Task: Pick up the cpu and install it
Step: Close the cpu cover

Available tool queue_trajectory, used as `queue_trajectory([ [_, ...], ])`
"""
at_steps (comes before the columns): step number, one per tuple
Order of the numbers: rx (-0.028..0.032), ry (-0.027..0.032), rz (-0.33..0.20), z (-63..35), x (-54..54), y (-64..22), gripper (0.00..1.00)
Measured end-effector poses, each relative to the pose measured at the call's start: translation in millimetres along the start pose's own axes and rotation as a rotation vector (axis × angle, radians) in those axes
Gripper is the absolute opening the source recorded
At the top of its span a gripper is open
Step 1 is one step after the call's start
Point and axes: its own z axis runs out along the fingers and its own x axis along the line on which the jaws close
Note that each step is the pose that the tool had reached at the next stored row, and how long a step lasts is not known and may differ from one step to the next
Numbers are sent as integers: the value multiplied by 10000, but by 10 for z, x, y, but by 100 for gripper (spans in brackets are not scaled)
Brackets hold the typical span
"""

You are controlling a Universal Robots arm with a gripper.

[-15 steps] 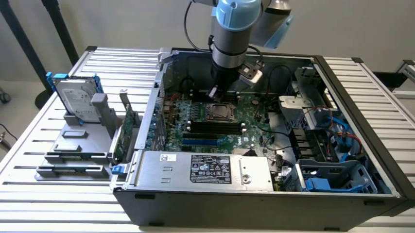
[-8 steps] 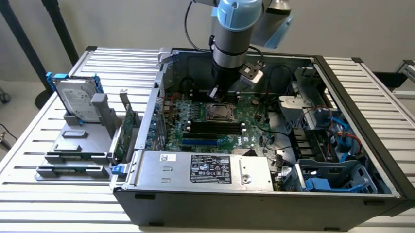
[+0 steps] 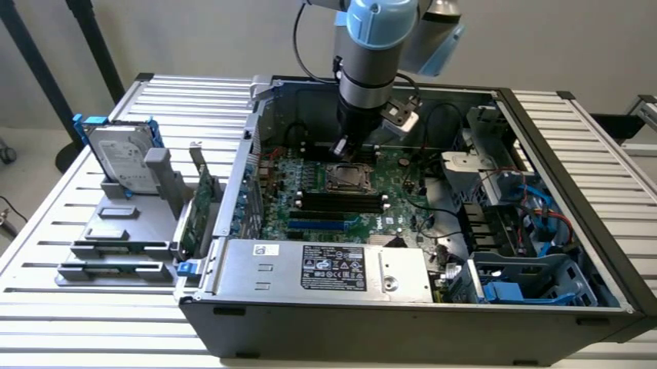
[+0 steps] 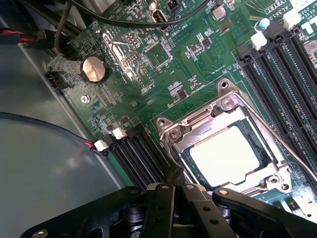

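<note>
green motherboard (image 4: 148, 74); cpu (image 4: 225, 154) seated in socket; fingers (image 4: 174, 186) pressed together, empty.

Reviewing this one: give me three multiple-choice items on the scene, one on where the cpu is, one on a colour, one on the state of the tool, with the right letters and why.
1. Where is the cpu?
A. In the socket on the board
B. On the grey rack outside the case
C. Held up in the air

2. What colour is the board around the socket?
A. Red
B. Green
C. White

3. How does the tool stand?
A. Wide open
B. Shut on the hard drive
C. Shut, holding nothing

Key: 1 A, the pale square chip lies inside the metal socket frame in the wrist view. 2 B, the board shows green in both views. 3 C, the black fingers meet with nothing between them, just beside the socket; the hard drive stands in the rack outside the case.
</note>
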Motion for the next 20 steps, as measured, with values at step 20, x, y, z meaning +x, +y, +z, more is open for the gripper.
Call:
queue_trajectory([
  [20,1,4,0,11,45,77,11],
])
